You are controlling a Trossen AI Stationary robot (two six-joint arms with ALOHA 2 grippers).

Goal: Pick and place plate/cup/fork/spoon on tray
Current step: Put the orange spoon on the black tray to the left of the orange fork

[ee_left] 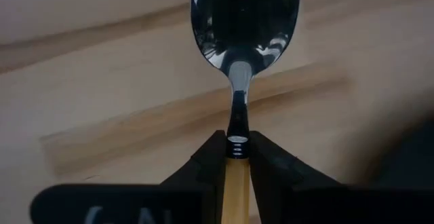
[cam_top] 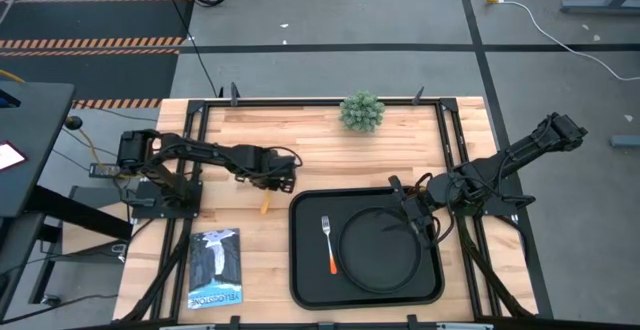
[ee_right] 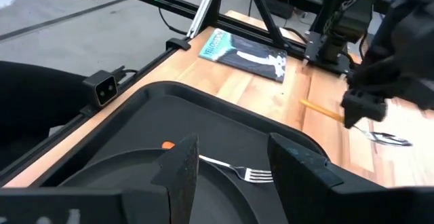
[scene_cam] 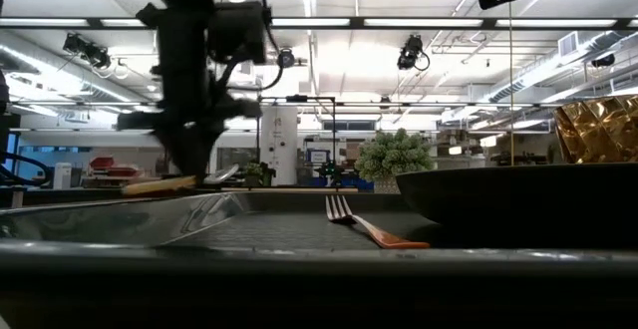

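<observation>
The black tray (cam_top: 300, 270) lies at the table's near middle. On it are the round black plate (cam_top: 385, 260) and, left of the plate, the orange-handled fork (cam_top: 328, 242), which also shows in the low view (scene_cam: 359, 224). My left gripper (cam_top: 283, 178) is just off the tray's far left corner and is shut on the spoon (ee_left: 244, 20). The spoon's yellowish handle (cam_top: 265, 205) sticks out toward the near edge. My right gripper (cam_top: 412, 210) is open over the plate's far right rim, and its fingers (ee_right: 180, 173) stand apart above the plate. The cup is not in view. My left gripper pinches the spoon's yellowish handle at its end next to the metal neck (ee_left: 237, 166), one finger on each side. The fingers come from above, pointing down, across the handle. The spoon lies about level (scene_cam: 184, 181), close over the table. I cannot tell whether it is clear of it.
A small green plant (cam_top: 362, 112) stands at the far edge. A blue-and-black booklet (cam_top: 215, 268) lies near the front left. Black frame rails (cam_top: 190, 140) run along the table's sides. Bare wood lies between the booklet and the tray.
</observation>
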